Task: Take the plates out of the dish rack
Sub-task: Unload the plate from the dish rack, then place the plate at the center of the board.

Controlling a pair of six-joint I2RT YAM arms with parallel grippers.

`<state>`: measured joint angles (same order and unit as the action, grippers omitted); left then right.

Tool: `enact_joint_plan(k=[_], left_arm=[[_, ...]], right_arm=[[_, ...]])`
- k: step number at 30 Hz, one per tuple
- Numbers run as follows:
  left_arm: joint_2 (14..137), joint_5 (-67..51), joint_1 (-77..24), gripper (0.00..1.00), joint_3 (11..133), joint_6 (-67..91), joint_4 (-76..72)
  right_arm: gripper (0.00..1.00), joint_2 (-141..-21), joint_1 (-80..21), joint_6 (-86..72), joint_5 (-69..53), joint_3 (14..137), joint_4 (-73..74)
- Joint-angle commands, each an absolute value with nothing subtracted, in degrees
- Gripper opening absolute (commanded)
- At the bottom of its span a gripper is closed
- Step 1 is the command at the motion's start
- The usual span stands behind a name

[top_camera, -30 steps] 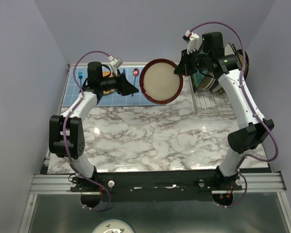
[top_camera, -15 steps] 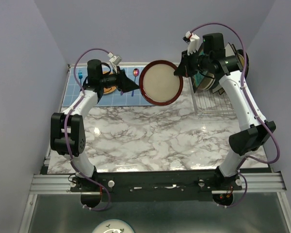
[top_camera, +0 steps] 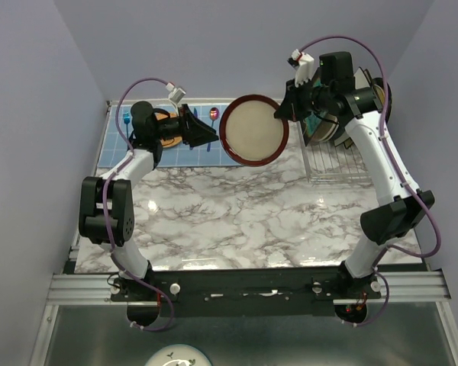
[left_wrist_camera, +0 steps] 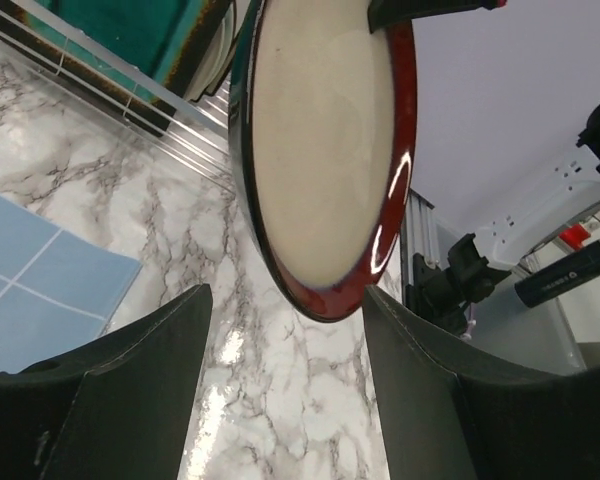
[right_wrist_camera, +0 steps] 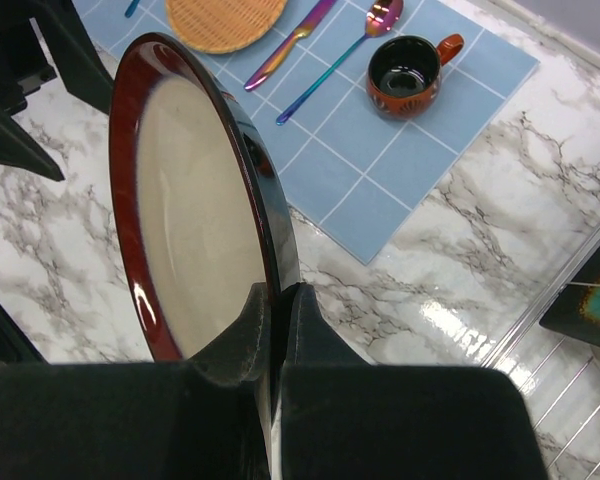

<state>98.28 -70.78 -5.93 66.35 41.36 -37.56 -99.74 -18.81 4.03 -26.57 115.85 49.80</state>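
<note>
Above the marble table (top_camera: 237, 213), the right gripper (top_camera: 279, 112) pinched the rim of 1 red-rimmed plate (top_camera: 253, 130), held upright in the air. The left gripper (top_camera: 211, 134) stood wide, just beside its opposite edge. Beyond, other plates (top_camera: 322, 133) stood in the dish rack (top_camera: 337, 166).

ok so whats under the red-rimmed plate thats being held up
Marble tabletop and a corner of the blue placemat, below the red-rimmed plate held by the right gripper. The patch straight beneath is covered.
</note>
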Motion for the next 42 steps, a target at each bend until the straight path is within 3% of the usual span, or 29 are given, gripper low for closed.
enact_joint_plan(k=[1, 8, 14, 30, 39, 42], left_arm=[[98.43, -74.79, -4.66, 0.71, 64.69, 56.66, -56.94], [102.21, -74.71, -5.01, 0.70, 66.44, 66.17, -68.45], [104.24, -74.01, -5.45, 0.70, 66.62, 65.84, -68.47], [101.69, -70.58, -8.44, 0.66, 69.61, 41.66, -38.23], [101.07, -70.22, -8.96, 0.48, 70.31, 39.99, -35.33], [101.25, -70.49, -9.05, 0.33, 71.01, 40.25, -34.98]], right_arm=[[0.01, -97.56, -19.34, 3.08, -28.74, 118.12, 45.70], [0.01, -98.09, -19.51, 2.64, -29.53, 118.74, 45.88], [0.01, -97.91, -20.04, 2.64, -29.88, 119.18, 46.05], [0.01, -98.17, -21.44, 2.81, -30.06, 119.62, 46.06], [0.01, -98.17, -21.97, 3.08, -29.79, 119.44, 46.23], [0.01, -98.00, -22.15, 3.16, -29.71, 118.74, 46.14]])
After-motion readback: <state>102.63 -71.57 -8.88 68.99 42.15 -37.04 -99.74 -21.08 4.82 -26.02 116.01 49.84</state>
